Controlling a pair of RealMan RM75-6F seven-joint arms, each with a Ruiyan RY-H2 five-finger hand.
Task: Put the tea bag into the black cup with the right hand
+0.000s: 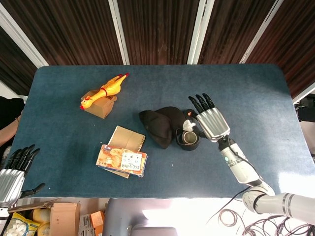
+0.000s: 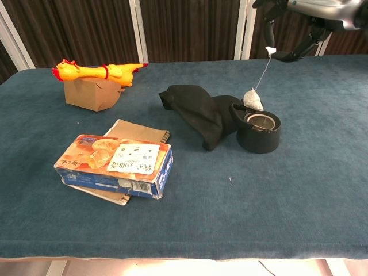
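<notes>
My right hand (image 1: 210, 123) pinches the string tag, and the tea bag (image 2: 252, 100) dangles at the black cup's (image 2: 259, 131) twelve o'clock rim, touching it. A black cloth (image 2: 198, 110) crowds the cup's nine o'clock side; three o'clock lies open. My left hand (image 1: 12, 172) hangs spread off the table's (image 1: 59, 162) seven o'clock corner.

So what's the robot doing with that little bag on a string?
The robot's right hand pinches the tag end of a string, and a tea bag dangles from it by the far rim of the black cup. The bag is not inside the cup yet. A black cloth lies right beside the cup. The left hand waits open at the table's near left edge, holding nothing.
</notes>
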